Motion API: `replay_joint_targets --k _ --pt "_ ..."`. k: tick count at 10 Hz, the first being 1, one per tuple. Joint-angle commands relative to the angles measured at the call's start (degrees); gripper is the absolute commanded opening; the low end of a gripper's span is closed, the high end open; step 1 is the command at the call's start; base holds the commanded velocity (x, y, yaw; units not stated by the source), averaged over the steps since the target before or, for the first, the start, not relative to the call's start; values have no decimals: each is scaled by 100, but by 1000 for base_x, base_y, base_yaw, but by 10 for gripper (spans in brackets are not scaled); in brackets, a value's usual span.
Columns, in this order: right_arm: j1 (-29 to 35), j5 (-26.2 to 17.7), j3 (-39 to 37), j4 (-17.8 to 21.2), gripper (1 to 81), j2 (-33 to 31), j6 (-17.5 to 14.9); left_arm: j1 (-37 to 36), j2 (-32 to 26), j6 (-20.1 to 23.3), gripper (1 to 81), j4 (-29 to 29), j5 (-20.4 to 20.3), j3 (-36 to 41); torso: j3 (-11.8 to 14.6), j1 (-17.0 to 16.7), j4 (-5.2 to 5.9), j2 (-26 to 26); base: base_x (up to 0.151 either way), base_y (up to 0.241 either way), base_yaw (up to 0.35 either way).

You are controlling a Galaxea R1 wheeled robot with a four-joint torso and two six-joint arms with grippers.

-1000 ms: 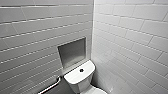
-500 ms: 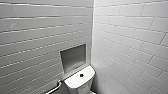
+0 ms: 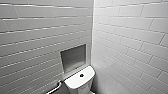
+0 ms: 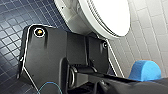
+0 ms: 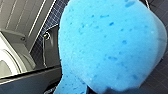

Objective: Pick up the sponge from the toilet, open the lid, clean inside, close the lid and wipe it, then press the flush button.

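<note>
Counting the items: one toilet (image 3: 75, 82), one flush button (image 3: 81, 75), one lid (image 4: 107, 15) and one sponge (image 5: 110, 42).

The head view gives the tank's flat top with the dark button at its centre. A single recessed niche (image 3: 73, 58) sits in the wall just above the tank, and one rail (image 3: 56, 88) runs beside it. White tiled walls (image 3: 130, 37) meet in a corner behind.

The left wrist view gives the lid, which appears to stand raised. It also takes in a dark blue mosaic floor (image 4: 12, 22) and the sponge off the toilet, well apart from the lid, against pale wall tiles.

In the right wrist view the sponge sits close to the lens and blocks much of the floor, with the bowl at one side. The right gripper (image 5: 107, 89) appears clenched on the sponge at its base. Whether the left gripper (image 4: 120, 83) is released or clenched cannot be told.
</note>
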Motion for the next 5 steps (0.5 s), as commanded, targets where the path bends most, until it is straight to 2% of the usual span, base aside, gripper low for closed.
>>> replay_joint_targets --k 1,5 --pt "180 -295 -71 121 10 30 25 247 569 -97 10 -144 -432 -801 0 0 0 0 0 0 0" --pt "163 -295 -325 50 10 259 7 607 1756 -106 10 -144 -370 -2549 2 -2 0 -2 0 0 0"
